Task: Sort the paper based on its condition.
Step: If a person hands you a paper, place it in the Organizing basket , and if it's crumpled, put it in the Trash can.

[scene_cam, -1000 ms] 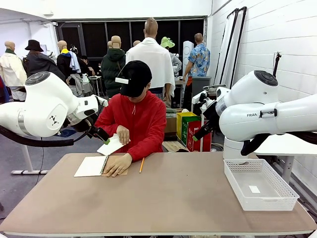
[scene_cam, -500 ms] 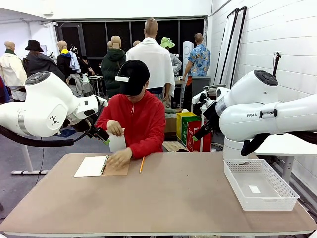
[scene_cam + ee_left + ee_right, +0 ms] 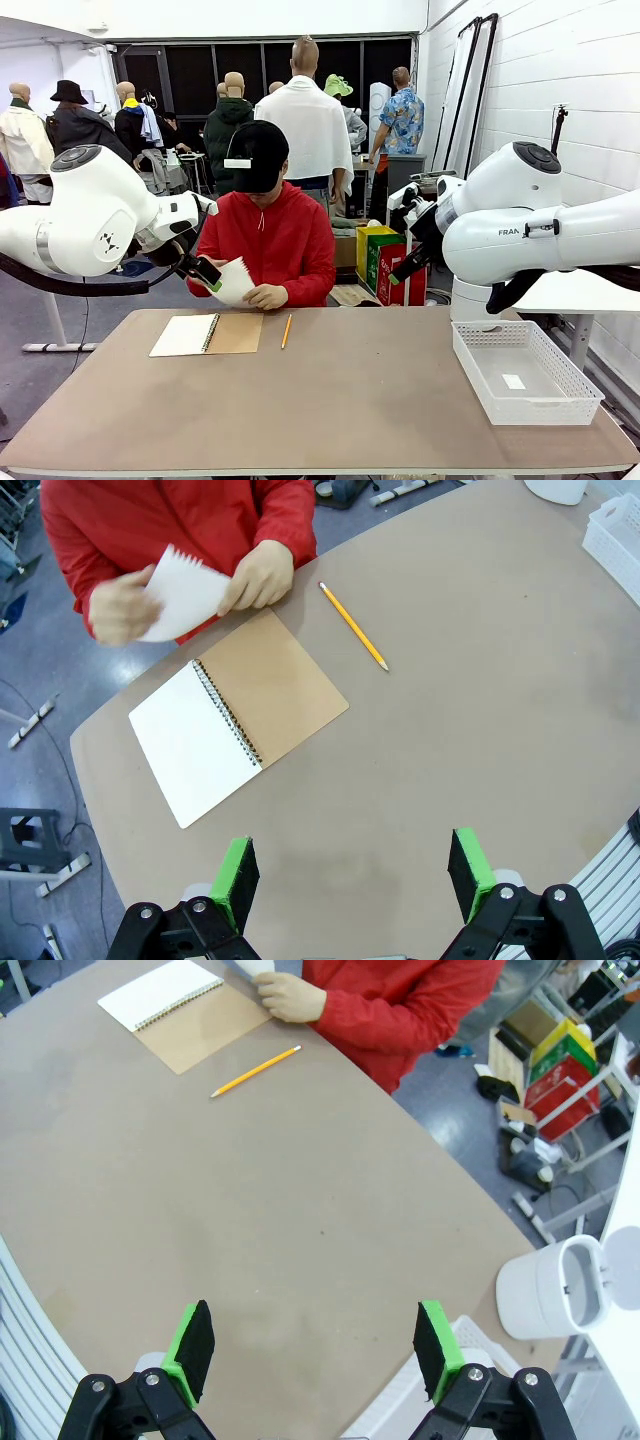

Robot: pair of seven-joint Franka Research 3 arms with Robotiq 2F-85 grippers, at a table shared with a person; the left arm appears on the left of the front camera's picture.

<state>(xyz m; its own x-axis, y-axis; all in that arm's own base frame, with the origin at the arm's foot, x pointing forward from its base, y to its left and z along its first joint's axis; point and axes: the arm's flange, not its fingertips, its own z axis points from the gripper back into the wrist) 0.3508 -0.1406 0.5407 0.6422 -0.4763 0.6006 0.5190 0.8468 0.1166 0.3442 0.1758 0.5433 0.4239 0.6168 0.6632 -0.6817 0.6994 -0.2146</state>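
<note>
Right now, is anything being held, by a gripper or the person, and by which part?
The left gripper and right gripper are open, empty. The person's hands hold one sheet of paper by its opposite edges.

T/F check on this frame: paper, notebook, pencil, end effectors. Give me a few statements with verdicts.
1. The person holds a sheet of paper. True.
2. The notebook lies closed. False: it lies open, with a white page beside the brown cover.
3. The pencil lies on the notebook. False: it lies on the bare table beside the notebook.
4. The left end effector and the right end effector are both open and empty. True.
</note>
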